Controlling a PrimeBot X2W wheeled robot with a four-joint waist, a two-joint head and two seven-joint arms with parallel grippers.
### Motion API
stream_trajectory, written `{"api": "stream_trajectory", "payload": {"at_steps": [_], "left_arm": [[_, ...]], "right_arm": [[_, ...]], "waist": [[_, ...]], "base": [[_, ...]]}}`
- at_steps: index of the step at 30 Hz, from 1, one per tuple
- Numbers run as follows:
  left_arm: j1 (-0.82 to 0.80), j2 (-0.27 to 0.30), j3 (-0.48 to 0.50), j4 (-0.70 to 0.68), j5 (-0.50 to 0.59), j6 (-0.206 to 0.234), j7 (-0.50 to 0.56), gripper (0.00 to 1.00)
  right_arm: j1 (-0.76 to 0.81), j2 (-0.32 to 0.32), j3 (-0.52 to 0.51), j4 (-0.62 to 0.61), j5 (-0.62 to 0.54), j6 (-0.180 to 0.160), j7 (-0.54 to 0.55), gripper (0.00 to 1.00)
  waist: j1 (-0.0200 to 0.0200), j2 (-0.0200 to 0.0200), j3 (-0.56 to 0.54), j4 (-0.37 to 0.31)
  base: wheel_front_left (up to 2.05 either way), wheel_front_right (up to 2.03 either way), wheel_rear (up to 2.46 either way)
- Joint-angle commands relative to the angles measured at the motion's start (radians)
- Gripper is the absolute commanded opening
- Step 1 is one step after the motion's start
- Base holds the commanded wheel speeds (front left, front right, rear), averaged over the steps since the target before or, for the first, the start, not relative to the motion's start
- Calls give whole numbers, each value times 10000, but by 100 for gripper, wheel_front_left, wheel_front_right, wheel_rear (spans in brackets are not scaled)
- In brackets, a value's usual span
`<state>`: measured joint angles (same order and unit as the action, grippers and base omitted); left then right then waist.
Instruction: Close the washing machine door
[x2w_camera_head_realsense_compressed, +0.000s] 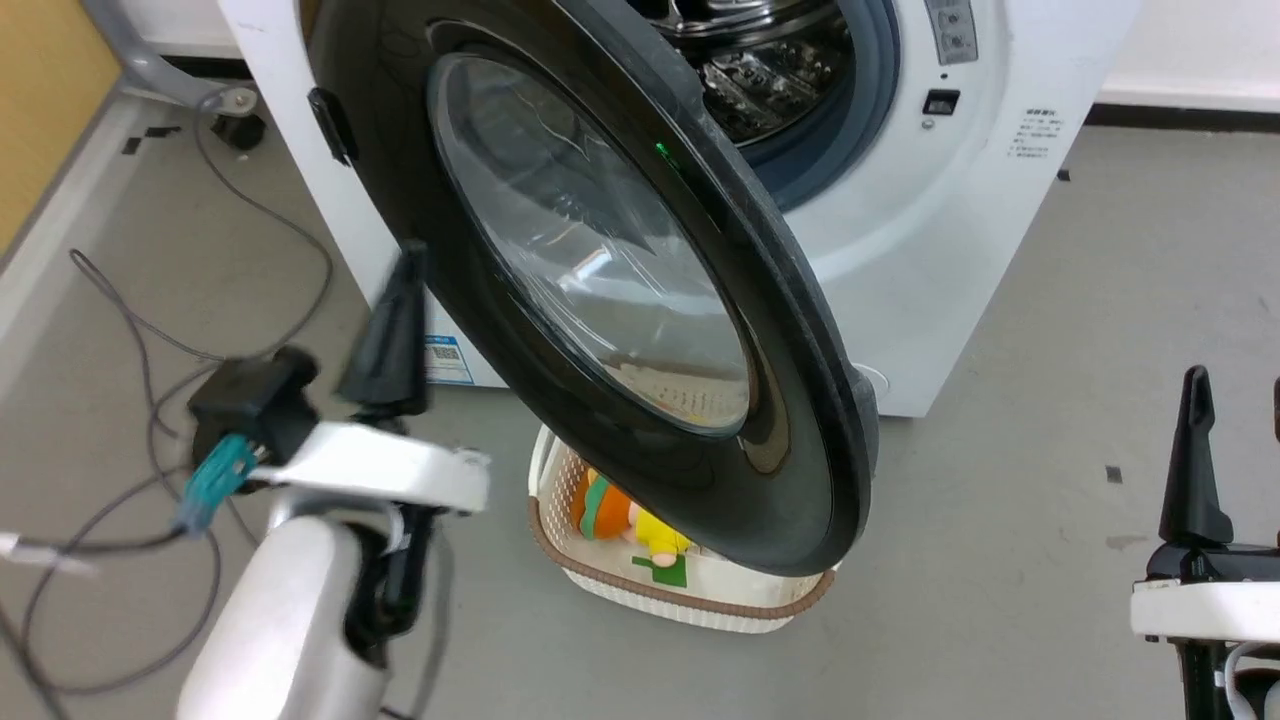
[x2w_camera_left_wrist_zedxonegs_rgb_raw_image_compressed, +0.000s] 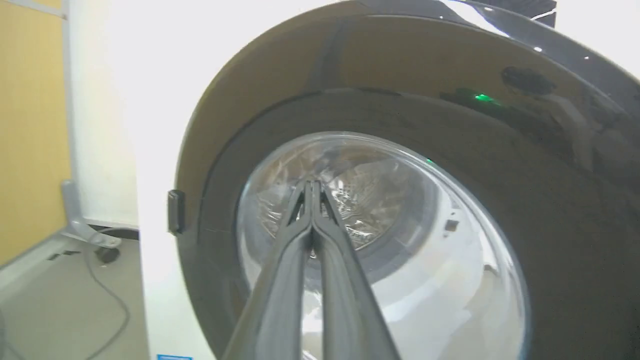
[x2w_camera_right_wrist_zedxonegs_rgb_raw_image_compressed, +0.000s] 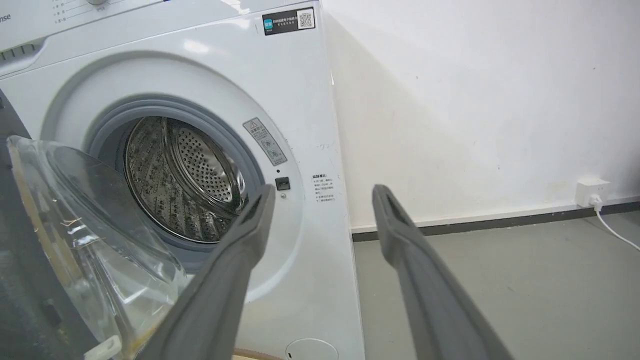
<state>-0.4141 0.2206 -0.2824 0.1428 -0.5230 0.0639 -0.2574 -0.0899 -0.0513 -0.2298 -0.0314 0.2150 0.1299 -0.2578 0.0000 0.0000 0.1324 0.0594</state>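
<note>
Head view: your washing machine door (x2w_camera_head_realsense_compressed: 640, 300) stands half open, so closing remains. The left gripper (x2w_camera_left_wrist_zedxonegs_rgb_raw_image_compressed: 312, 186) has its fingers pressed together, empty, facing it; the right gripper (x2w_camera_right_wrist_zedxonegs_rgb_raw_image_compressed: 322, 197) has its fingers spread, empty.

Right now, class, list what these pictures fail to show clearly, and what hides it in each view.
Head view: the washing machine door covers most of the basket and its contents.
Head view: the left gripper is blurred; contact with the door is unclear.
Right wrist view: print on the warning label is too small.

door (x2w_camera_head_realsense_compressed: 600, 290) before drum (x2w_camera_head_realsense_compressed: 762, 72), basket (x2w_camera_head_realsense_compressed: 690, 602) under door
</note>
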Motion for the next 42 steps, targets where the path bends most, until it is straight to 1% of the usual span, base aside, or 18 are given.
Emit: {"api": "stream_trajectory", "payload": {"at_steps": [1, 5, 7, 8, 10, 16, 19, 20, 21, 22, 23, 24, 27, 30, 35, 38, 42], "left_arm": [[362, -43, 444, -269, 725, 339, -41, 0], [1138, 17, 1357, -804, 2635, 1221, -42, 0], [1602, -173, 1677, -1059, 3008, 1473, -42, 0], [1832, -215, 1791, -1193, 3199, 1525, -42, 11], [2303, -289, 1878, -1285, 3463, 1511, -42, 100], [3345, -529, 2079, -1547, 4051, 1486, -43, 100], [3690, -649, 2089, -1617, 4261, 1370, -43, 100], [3788, -699, 2106, -1606, 4312, 1355, -43, 100], [3788, -699, 2106, -1606, 4312, 1355, -43, 100], [3881, -733, 2111, -1577, 4384, 1342, -43, 100], [3963, -774, 2108, -1544, 4429, 1315, -43, 100], [4017, -805, 2114, -1533, 4467, 1282, -43, 100], [4147, -872, 2161, -1452, 4563, 1203, -43, 100], [4203, -916, 2206, -1409, 4647, 1122, -43, 100], [4197, -1006, 2321, -1372, 4681, 1002, -43, 100], [4217, -1064, 2402, -1374, 4697, 941, -43, 100], [4209, -1128, 2454, -1385, 4775, 900, -43, 100]], "right_arm": [[61, 11, 45, -151, -140, 8, -40, 100], [-48, 11, 242, -500, -477, 8, -40, 100], [-119, 11, 299, -682, -631, 8, -40, 100], [-169, 11, 326, -771, -706, 8, -40, 100], [-277, 11, 367, -912, -788, 8, -40, 100], [-773, 11, 842, -1438, -797, 8, -40, 100], [-1120, 11, 1092, -1776, -359, 8, -40, 100], [-1260, 11, 1210, -1915, -236, 8, -40, 97], [-1260, 11, 1210, -1915, -236, 8, -40, 97], [-1377, 9, 1334, -2060, -81, 8, -40, 44], [-1477, -21, 1489, -2190, 91, 8, -40, 11], [-1565, -88, 1717, -2309, 275, 8, -40, 0], [-1806, -219, 2313, -2679, 908, 8, -40, 0], [-1974, -534, 3177, -3057, 1702, 8, -40, 0], [-2170, -1422, 4884, -3620, 2743, 8, -40, 0], [-2234, -1966, 5946, -3784, 2993, 8, -40, 0], [-2333, -2686, 7364, -3670, 2982, 8, -40, 0]], "waist": [[0, 0, -80, 49], [0, 0, -220, 112], [0, 0, -310, 168], [0, 0, -355, 197], [0, 0, -439, 260], [0, 0, -672, 529], [0, 0, -726, 648], [0, 0, -738, 673], [0, 0, -738, 673], [0, 0, -754, 696], [0, 0, -764, 717], [0, 0, -772, 736], [0, 0, -790, 793], [0, 0, -805, 851], [0, 0, -823, 896], [0, 0, -842, 870], [0, 0, -834, 807]], "base": [[0, 0, 0], [0, 0, 0], [0, 0, 0], [0, 0, 0], [0, 0, 0], [0, 0, 0], [0, 0, 0], [0, 0, 0], [0, 0, 0], [0, 0, 0], [0, 0, 0], [0, 0, 0], [0, 0, 0], [0, 0, 0], [0, 0, 0], [0, 0, 0], [0, 0, 0]]}}
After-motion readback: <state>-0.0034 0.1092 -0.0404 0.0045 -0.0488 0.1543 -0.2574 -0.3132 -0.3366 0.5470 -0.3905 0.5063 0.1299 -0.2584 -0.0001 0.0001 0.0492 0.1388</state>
